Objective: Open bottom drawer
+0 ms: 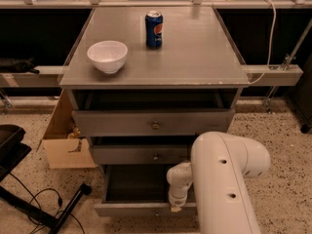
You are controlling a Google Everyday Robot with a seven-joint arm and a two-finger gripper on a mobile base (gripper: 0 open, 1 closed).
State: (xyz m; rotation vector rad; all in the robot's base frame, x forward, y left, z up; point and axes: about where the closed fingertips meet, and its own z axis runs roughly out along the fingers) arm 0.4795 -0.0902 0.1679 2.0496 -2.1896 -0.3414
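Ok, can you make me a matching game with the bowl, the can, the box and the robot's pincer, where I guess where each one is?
Things:
1. bowl
2. can
3. box
4. pincer

Places:
A. on the floor, left of the cabinet
B. at the front edge of the pulled-out bottom drawer
C. on the cabinet top, near its front left
D. on the cabinet top, further back, near the middle

Pairs: 1-C, 2-D, 3-A, 4-B.
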